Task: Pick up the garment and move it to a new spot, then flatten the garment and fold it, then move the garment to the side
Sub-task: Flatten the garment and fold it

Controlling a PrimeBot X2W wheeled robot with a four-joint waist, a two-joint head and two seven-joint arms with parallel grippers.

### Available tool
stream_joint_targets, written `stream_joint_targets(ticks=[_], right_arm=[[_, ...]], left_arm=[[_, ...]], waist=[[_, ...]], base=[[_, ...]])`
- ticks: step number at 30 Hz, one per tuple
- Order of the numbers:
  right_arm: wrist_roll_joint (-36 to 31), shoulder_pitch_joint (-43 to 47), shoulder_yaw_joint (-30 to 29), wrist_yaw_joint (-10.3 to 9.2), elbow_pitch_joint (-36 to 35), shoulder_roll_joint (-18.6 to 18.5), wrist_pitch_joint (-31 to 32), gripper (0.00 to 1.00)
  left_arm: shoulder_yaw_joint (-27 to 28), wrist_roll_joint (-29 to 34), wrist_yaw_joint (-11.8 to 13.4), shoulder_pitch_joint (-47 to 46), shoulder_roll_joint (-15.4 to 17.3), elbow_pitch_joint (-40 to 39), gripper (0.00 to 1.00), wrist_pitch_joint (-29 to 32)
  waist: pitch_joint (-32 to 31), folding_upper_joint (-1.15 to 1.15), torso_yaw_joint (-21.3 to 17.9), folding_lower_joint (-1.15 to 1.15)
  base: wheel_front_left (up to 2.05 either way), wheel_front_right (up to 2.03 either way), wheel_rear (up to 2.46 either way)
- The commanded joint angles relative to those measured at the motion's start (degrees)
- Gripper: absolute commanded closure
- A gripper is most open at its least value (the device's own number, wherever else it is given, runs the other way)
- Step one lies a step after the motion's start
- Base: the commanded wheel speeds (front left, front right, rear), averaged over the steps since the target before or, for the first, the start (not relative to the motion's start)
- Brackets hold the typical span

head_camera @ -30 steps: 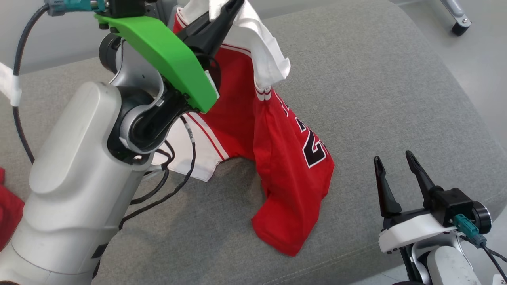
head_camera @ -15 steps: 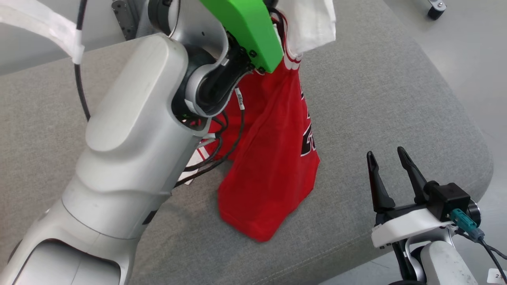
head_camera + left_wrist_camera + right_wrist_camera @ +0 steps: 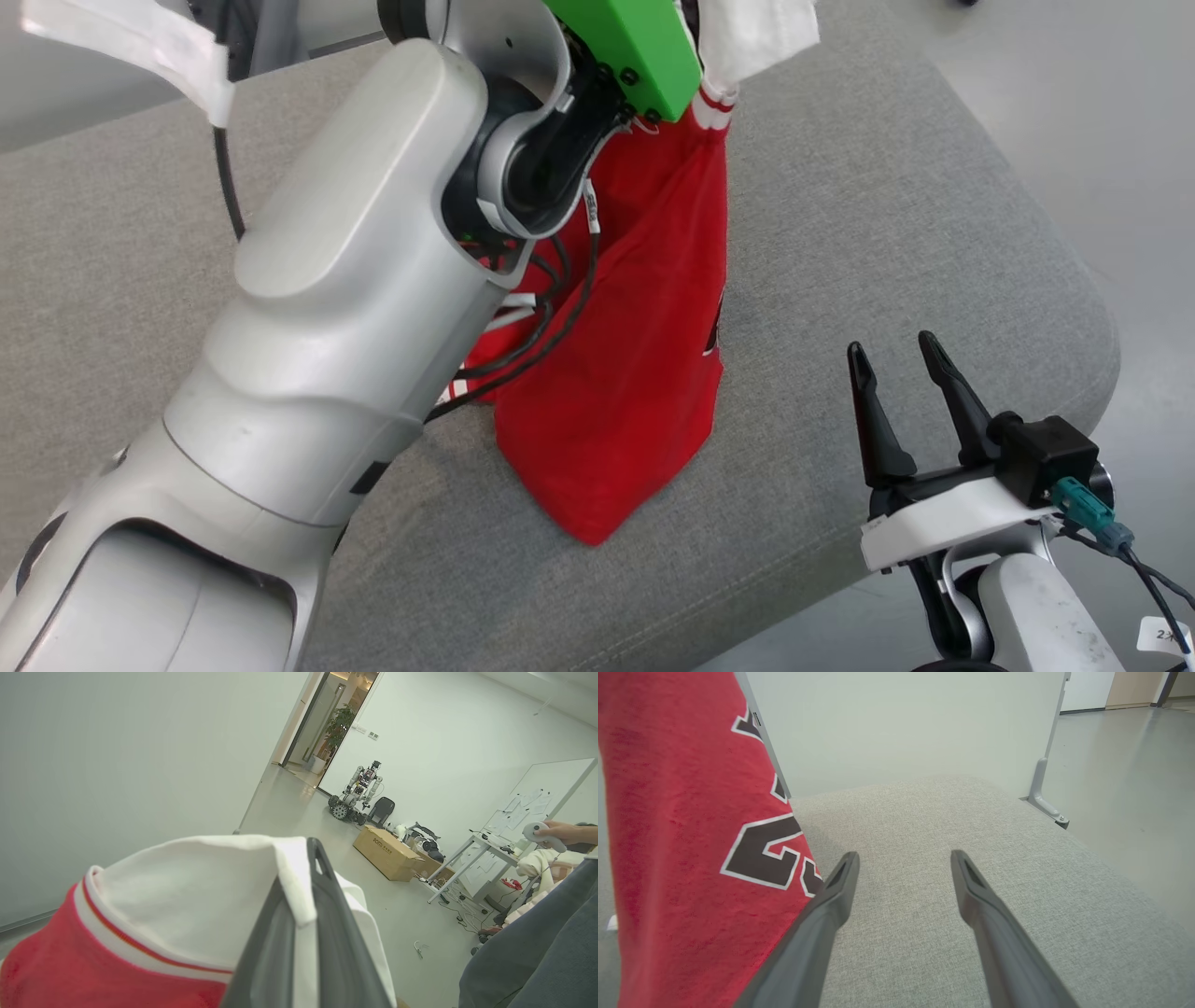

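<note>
The garment is a red jersey with white sleeves and black numbers. It hangs from above, its lowest corner close to the grey cushion. My left gripper is shut on the garment's white sleeve, high up; in the head view its fingers lie beyond the top edge, behind the green wrist cover. My right gripper stands open at the lower right, apart from the garment, nothing between its fingers. In the right wrist view the garment hangs to the left of the right gripper.
My big pale left arm covers the left of the head view. The cushion's rounded right edge drops to a grey floor. A person's hand with a controller, a cardboard box and another robot are far off.
The left arm has lifted the garment higher, so it now hangs in a narrow fold with most of it off the cushion. The head camera has shifted. The right gripper stays open.
</note>
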Motion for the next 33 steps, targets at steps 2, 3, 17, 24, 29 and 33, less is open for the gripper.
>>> stream_joint_targets(ticks=[2,3,17,24,29,33], right_arm=[[0.7,-1.0,0.4,-0.06,-0.2,0.0,-0.2,0.00],[1.0,-1.3,0.8,-0.06,-0.1,0.0,-0.2,0.00],[5.5,-5.5,5.9,-0.06,-1.0,0.0,-0.2,0.00],[4.0,-3.3,3.0,-0.06,-0.2,0.0,-0.2,0.00],[2.8,-1.2,0.7,-0.06,-0.1,0.0,-0.2,0.00],[1.5,0.4,-0.1,-0.06,0.0,0.0,-0.2,0.00]], left_arm=[[-1.9,-2.1,0.4,0.5,0.1,1.0,1.00,-1.6],[-3.5,-3.4,0.5,1.2,0.1,1.4,1.00,-2.7],[-28.7,-6.5,-6.1,7.5,0.2,13.4,0.52,-15.9],[-31.0,-11.2,-7.0,9.5,0.2,14.5,0.00,-14.3],[-31.8,-11.6,-5.1,10.2,0.1,15.7,0.00,-12.9],[-32.5,-8.9,-5.6,12.0,0.4,14.3,0.00,-8.3]], waist=[[1.2,0.00,-0.6,0.00],[1.6,0.00,-0.9,0.00],[8.3,0.00,-6.8,0.00],[7.9,0.00,-4.3,0.00],[6.2,0.00,-0.4,0.00],[4.6,0.00,2.5,0.00]], base=[[0.00,0.00,0.00],[0.00,0.00,0.00],[0.00,0.00,0.00],[0.00,0.00,0.00],[0.00,0.00,0.00],[0.00,0.00,0.00]])
